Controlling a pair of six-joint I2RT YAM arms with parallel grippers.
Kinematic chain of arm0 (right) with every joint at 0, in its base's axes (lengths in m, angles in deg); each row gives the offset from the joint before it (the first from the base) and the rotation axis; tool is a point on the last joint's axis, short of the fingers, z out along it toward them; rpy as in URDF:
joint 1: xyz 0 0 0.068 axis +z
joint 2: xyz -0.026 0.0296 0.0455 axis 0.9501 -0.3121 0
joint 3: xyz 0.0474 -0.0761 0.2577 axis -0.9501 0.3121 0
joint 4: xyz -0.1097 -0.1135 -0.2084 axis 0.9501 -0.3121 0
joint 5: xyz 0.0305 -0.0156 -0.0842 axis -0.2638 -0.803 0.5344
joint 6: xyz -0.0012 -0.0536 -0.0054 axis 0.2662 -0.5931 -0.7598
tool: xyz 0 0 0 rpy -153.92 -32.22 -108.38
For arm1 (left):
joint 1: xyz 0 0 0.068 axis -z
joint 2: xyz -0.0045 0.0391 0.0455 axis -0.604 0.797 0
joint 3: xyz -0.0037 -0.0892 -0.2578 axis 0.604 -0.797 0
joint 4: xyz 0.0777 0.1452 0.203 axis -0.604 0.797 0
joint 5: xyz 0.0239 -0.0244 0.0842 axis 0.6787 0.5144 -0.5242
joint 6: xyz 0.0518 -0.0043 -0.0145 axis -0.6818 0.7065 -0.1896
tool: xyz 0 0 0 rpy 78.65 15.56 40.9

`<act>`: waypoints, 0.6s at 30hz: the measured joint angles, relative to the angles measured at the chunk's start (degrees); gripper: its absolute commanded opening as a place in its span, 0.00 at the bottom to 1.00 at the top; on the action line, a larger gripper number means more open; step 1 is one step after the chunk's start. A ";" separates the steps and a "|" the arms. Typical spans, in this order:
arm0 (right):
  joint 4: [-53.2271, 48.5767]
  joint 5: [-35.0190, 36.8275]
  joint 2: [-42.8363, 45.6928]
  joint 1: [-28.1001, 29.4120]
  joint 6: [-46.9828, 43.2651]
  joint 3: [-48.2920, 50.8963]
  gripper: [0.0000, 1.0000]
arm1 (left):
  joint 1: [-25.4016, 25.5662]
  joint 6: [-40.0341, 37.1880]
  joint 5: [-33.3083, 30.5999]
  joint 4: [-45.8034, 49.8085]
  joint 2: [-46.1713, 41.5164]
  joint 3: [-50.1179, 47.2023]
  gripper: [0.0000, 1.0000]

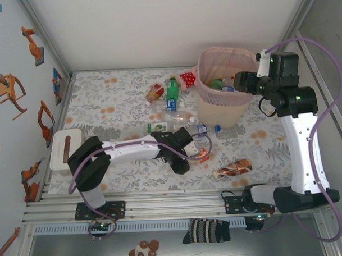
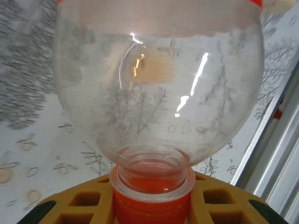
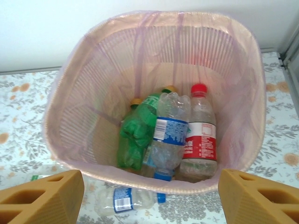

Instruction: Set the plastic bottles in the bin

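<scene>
My left gripper (image 1: 197,152) is shut on a clear bottle (image 1: 204,143), low over the table's middle. In the left wrist view that clear bottle (image 2: 159,93) points its orange cap (image 2: 152,205) at the camera, clamped between the yellow fingers (image 2: 88,200). The pink bin (image 1: 221,112) stands at the back right. My right gripper (image 1: 245,80) hangs open just above its rim. Looking down from there, the bin (image 3: 107,84) holds a green bottle (image 3: 135,135), a blue-labelled bottle (image 3: 168,133) and a red-labelled bottle (image 3: 200,135). The right gripper (image 3: 150,186) has nothing between its fingers.
Loose on the table lie a brown bottle (image 1: 233,169), a blue-capped clear bottle (image 1: 202,128), a white-labelled one (image 1: 160,126), a green one (image 1: 172,88) and an orange one (image 1: 154,92). A red dotted item (image 1: 187,78) lies by the bin. A white box (image 1: 65,148) sits left.
</scene>
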 measured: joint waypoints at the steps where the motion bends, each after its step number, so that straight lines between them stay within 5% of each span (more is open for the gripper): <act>1: 0.31 -0.83 0.44 0.00 0.26 0.31 0.74 | -0.59 0.15 0.11 -0.70 -1.53 -0.35 0.23; 18: 17.79 -22.45 8.68 0.00 12.44 13.97 0.79 | -8.41 5.05 8.11 -19.08 -20.37 -4.90 0.22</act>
